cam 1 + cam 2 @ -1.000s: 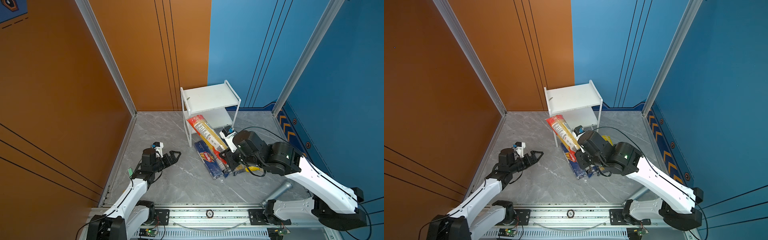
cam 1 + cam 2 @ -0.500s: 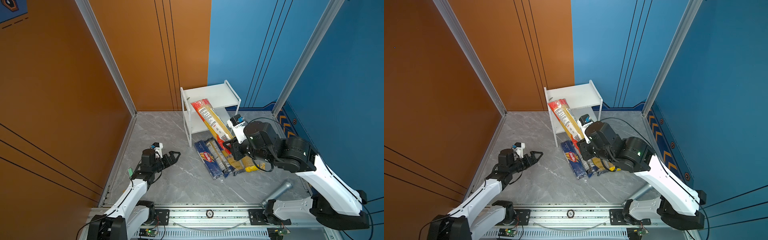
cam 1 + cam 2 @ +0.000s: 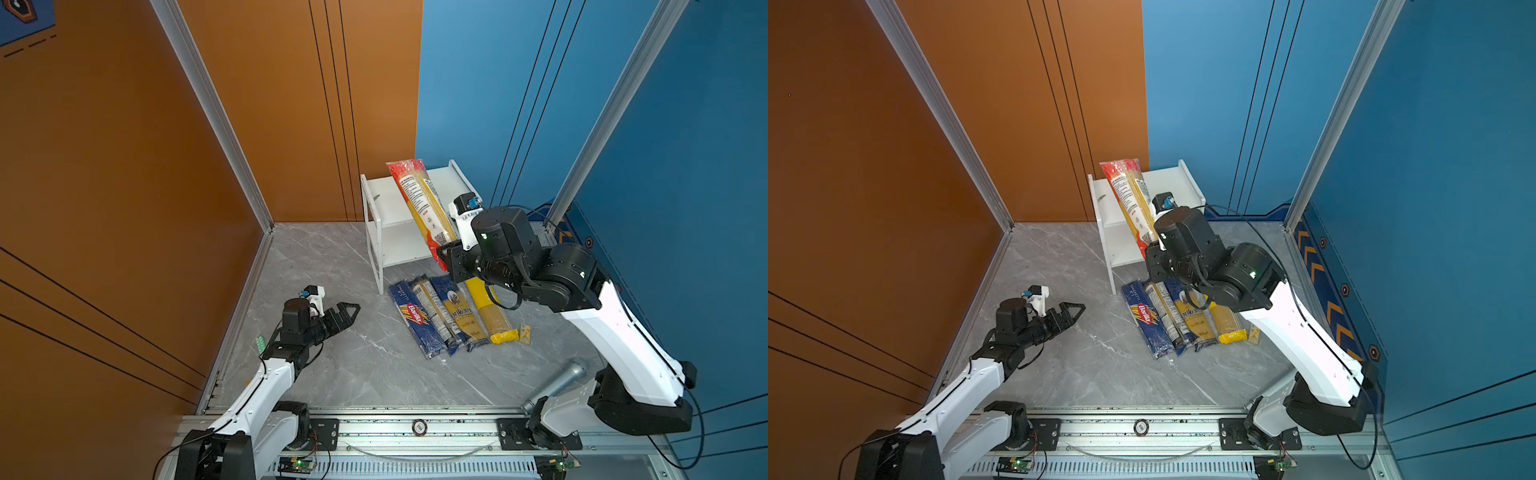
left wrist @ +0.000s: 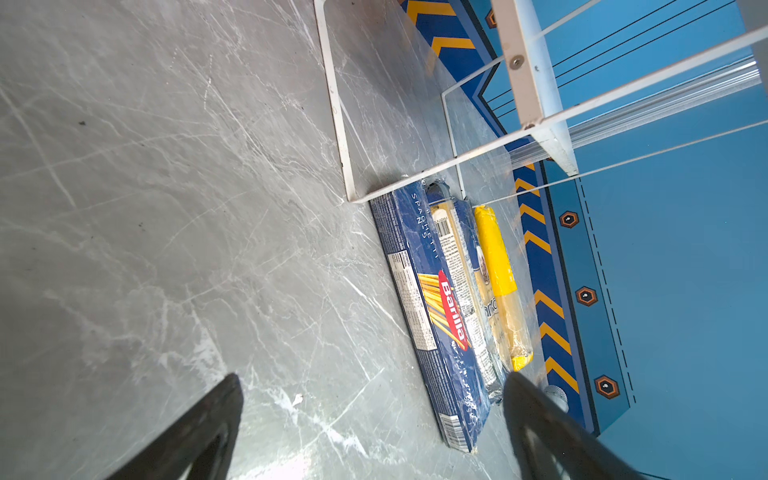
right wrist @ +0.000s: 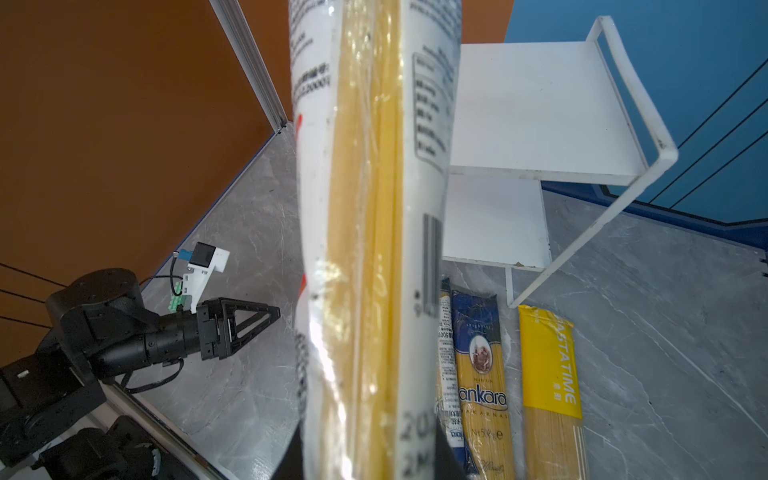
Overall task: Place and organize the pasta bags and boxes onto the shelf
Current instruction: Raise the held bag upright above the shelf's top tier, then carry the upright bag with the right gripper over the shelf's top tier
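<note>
My right gripper (image 3: 445,255) (image 3: 1151,254) (image 5: 368,455) is shut on the near end of the red-ended clear spaghetti pack (image 3: 420,203) (image 3: 1133,203) (image 5: 365,208). It holds the pack off the floor and tilted, with the red far end over the top board of the white shelf (image 3: 381,204) (image 3: 1180,183) (image 5: 540,104) (image 4: 336,104). On the floor in front of the shelf lie, side by side, the dark blue Barilla box (image 3: 413,316) (image 3: 1146,318) (image 4: 432,316), a clear dark-blue-labelled pack (image 3: 436,309) (image 3: 1169,311), the blue-yellow Ankara pack (image 3: 459,311) (image 5: 482,382) and the bright yellow pack (image 3: 492,311) (image 4: 498,266) (image 5: 548,374). My left gripper (image 3: 353,309) (image 3: 1077,309) (image 4: 370,378) (image 5: 266,311) is open and empty, left of the packs.
A small yellowish scrap (image 3: 525,333) lies beside the yellow pack. A metal post (image 3: 557,384) slants by the right arm's base. The front rail (image 3: 415,428) bounds the marble floor; orange and blue walls close in behind the shelf.
My right gripper has raised the red-ended pack from just above the floor packs, swinging its far end up over the shelf's top board. The left arm has stayed still.
</note>
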`<action>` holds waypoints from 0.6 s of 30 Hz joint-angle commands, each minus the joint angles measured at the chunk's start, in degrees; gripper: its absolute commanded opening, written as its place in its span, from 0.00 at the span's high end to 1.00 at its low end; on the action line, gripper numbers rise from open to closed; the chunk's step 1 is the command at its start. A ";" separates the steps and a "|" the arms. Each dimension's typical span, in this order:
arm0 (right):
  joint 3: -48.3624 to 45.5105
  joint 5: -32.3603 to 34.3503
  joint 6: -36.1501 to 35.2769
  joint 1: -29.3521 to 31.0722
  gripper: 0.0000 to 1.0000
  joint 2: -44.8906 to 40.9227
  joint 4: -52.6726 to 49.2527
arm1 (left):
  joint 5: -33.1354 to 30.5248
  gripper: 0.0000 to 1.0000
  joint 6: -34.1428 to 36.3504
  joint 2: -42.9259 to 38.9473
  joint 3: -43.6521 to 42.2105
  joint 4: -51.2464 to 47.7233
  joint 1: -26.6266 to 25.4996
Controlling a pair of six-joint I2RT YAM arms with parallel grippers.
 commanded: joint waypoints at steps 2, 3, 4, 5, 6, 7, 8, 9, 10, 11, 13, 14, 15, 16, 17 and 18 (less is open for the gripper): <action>7.99 1.31 0.05 -1.25 1.00 2.44 11.33 | 1.66 0.02 -0.40 -0.20 -0.88 0.91 0.78; 9.38 0.90 -0.01 -1.52 1.00 3.33 11.32 | 1.62 0.02 -0.40 -0.20 -0.93 0.94 0.86; 10.43 0.58 0.01 -1.88 1.00 4.18 11.31 | 1.67 0.02 -0.40 -0.20 -0.86 0.91 0.91; 11.40 0.53 0.27 -2.21 1.00 4.85 11.37 | 1.70 0.02 -0.40 -0.20 -0.85 0.97 1.00; 12.34 0.40 0.36 -2.62 1.00 5.34 11.41 | 1.78 0.02 -0.39 -0.20 -0.86 0.91 1.04; 13.04 0.15 0.45 -2.92 1.00 5.90 11.41 | 1.88 0.02 -0.40 -0.25 -0.88 0.93 1.13; 13.65 -0.27 0.51 -3.31 1.00 6.35 11.56 | 1.91 0.02 -0.40 -0.29 -0.85 0.98 1.22; 13.98 -0.61 0.69 -3.62 1.00 6.58 11.74 | 1.93 0.02 -0.40 -0.29 -0.89 0.92 1.28; 14.10 -0.97 0.84 -3.96 1.00 6.82 12.18 | 1.98 0.02 -0.40 -0.29 -0.90 0.96 1.31; 14.08 -1.50 1.02 -4.30 1.00 6.99 12.74 | 2.08 0.02 -0.40 -0.33 -0.93 0.95 1.39; 14.13 -2.06 1.39 -4.81 1.00 7.20 13.40 | 2.09 0.02 -0.47 -0.38 -0.97 0.95 1.48; 14.12 -2.21 1.58 -5.03 1.00 7.35 13.79 | 2.15 0.02 -0.49 -0.41 -0.94 0.91 1.48; 14.06 -2.53 1.68 -5.26 1.00 7.51 14.14 | 2.22 0.02 -0.49 -0.51 -0.93 0.98 1.54; 14.14 -2.68 1.84 -5.44 1.00 7.59 14.43 | 2.27 0.02 -0.49 -0.47 -0.93 0.90 1.61; 14.12 -2.94 2.09 -5.66 1.00 7.80 14.84 | 2.24 0.02 -0.55 -0.54 -0.93 1.01 1.58; 14.12 -3.20 2.22 -5.82 1.00 7.96 15.19 | 2.31 0.02 -0.58 -0.55 -0.93 1.00 1.57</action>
